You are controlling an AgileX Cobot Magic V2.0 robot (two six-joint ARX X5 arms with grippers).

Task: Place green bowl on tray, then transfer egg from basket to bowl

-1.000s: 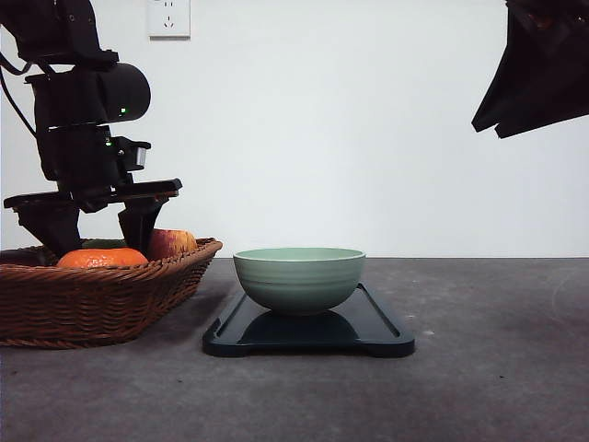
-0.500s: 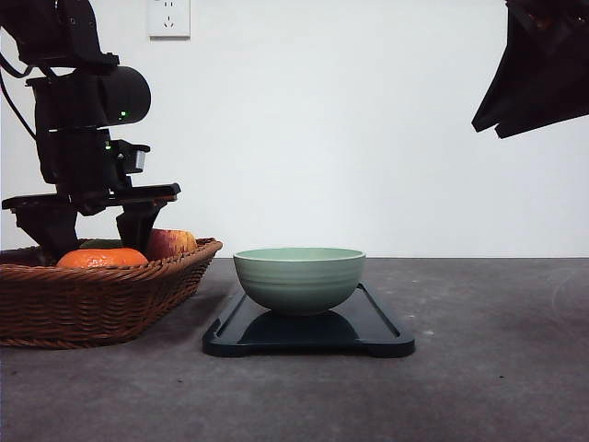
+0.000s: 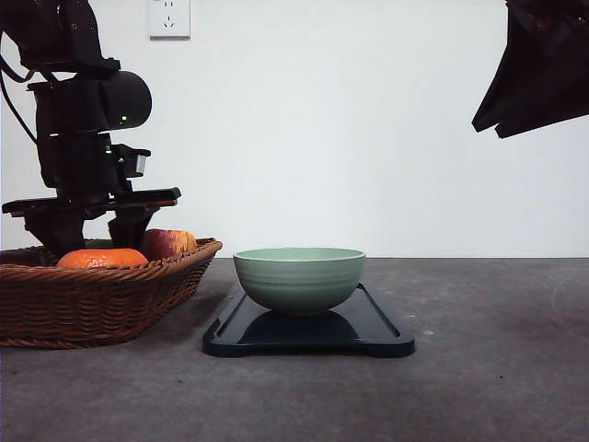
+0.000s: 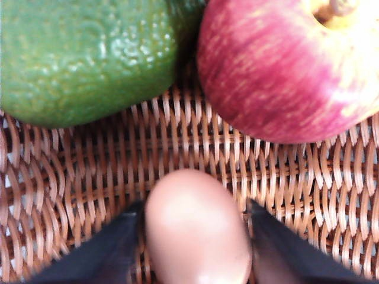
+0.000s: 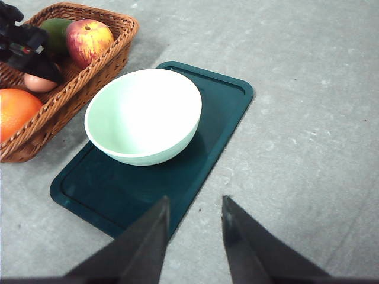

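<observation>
Red apple (image 4: pixel 290 65) and avocado (image 4: pixel 83 56) flank egg (image 4: pixel 195 231).

A plain white wall (image 3: pixel 368 138) stands behind a dark grey, faintly mottled tabletop (image 3: pixel 488 368). High on that wall, toward its left end, sits a white square plastic power socket (image 3: pixel 168 17). Soft, even light falls across the tabletop.

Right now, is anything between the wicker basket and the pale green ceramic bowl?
No. The right wrist view shows only dark tray and bare table between basket and bowl.
</observation>
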